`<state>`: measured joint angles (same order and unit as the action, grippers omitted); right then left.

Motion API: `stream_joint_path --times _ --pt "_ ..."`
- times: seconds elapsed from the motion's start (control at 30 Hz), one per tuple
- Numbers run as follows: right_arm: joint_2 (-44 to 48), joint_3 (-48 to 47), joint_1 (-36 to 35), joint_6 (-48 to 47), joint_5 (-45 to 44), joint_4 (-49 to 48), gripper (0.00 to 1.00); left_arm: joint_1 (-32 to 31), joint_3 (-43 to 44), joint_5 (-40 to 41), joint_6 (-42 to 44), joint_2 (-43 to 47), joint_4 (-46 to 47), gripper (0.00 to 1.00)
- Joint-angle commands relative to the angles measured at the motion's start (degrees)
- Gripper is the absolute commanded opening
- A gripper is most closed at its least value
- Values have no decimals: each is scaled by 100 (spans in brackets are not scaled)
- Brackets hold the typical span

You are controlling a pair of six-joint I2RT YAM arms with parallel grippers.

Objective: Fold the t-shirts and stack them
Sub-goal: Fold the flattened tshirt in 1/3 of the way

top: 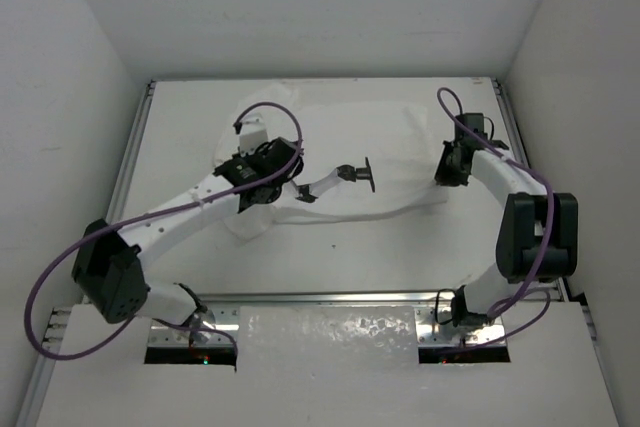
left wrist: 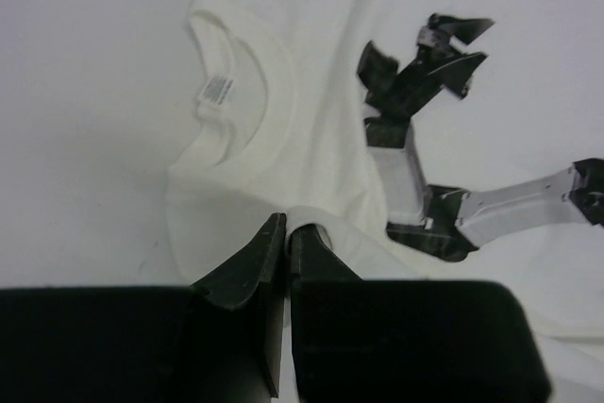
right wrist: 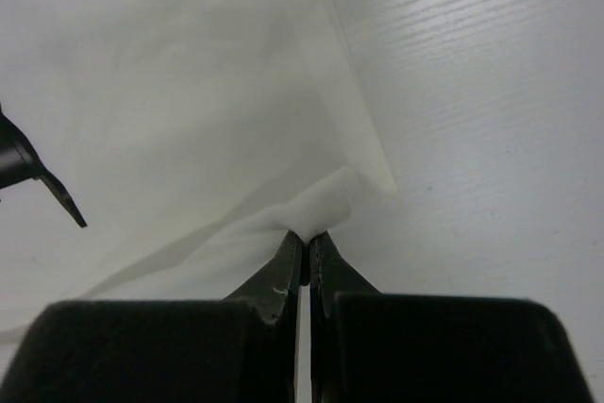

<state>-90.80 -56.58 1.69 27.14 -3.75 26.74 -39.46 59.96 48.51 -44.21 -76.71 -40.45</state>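
White worktop (top: 400,247) and white walls (top: 60,97) all round, so the t-shirt (top: 380,142) is hard for us to pick out. It lies spread mid-worktop, just past a bare near strip. Our left pincer (left wrist: 287,226) is closed tight on a fold of cloth near the collar (left wrist: 276,82). Our right pincer (right wrist: 308,238) is clamped on a bunched bit of the shirt's right edge. Between them some black-and-white robot arm is printed on the cloth. We reckon this is the first fold just getting going. Next up: lift both sides together and keep the fabric taut.
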Motion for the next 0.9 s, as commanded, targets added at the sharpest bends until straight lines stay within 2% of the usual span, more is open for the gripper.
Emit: stream_joint_path --times 0.0,0.27,0.43,0.63,0.87 --pt "-199 -467 -2 -121 172 -20 0 228 761 71 650 -588 408 0" --pt "-736 -863 6 -244 357 -20 0 369 1035 -18 782 -1461 520 0" --pt "-1035 -1241 -11 -279 357 51 0 693 1447 703 755 -1742 379 0" --pt "-1422 -1699 -11 -358 357 262 0 879 1589 932 2204 -1988 1923 0" --pt "-1721 -1936 -11 -393 357 323 0 1019 1878 695 3047 -2366 2576 0"
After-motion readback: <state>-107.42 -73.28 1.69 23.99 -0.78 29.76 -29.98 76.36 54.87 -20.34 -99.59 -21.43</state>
